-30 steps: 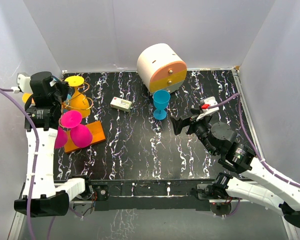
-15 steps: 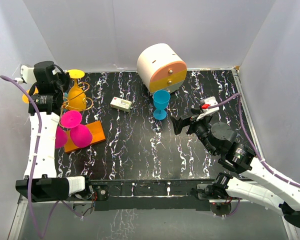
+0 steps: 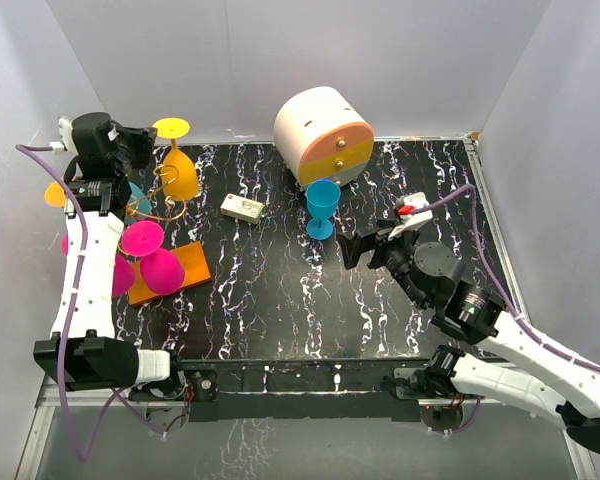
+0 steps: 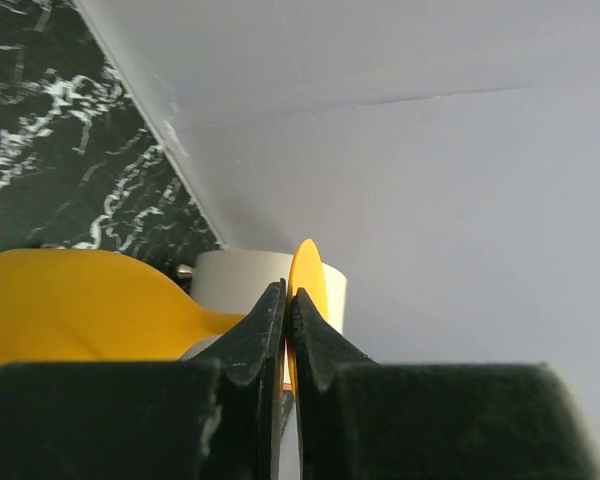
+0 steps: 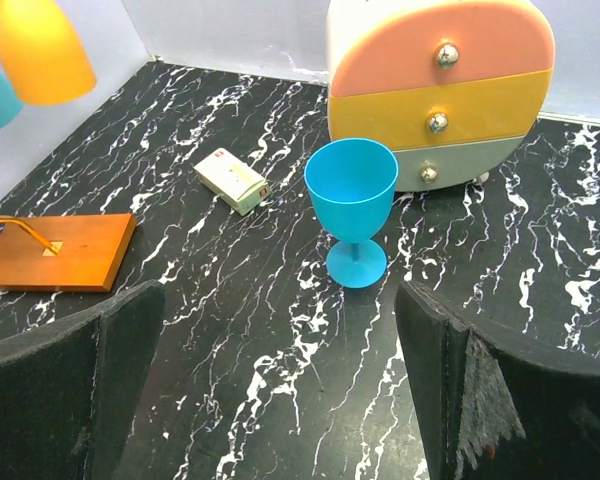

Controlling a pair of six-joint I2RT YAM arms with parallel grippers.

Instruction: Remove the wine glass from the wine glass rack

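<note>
Far left: left gripper (image 3: 138,150) raised high by the back-left corner, clenched on the edge of the foot disc of the yellow-orange wine glass (image 3: 180,178). Left wrist view: jaws pinched tight on the rim of the foot disc. Glass is upside down, foot on top, bowl hanging below, tilted a little. It sits up by the top golden hooks of the wine glass rack (image 3: 192,262); can't tell if the foot is clear of the wire.

Rack's orange base lies flat on the black marbled table (image 3: 280,300), left side. Pink glasses (image 3: 141,238) hang over it, a teal glass (image 3: 138,198) is just behind them, partly hidden by the arm.

Centre: small white box (image 3: 243,208) lies flat on the table. Behind it, the round white-and-orange drawer cabinet (image 3: 323,135). Blue goblet (image 3: 322,205) stands upright just in front of the cabinet.

Right: right gripper (image 3: 365,250) released, fingers spread wide, holding nothing, above the table near the goblet but apart from it.
</note>
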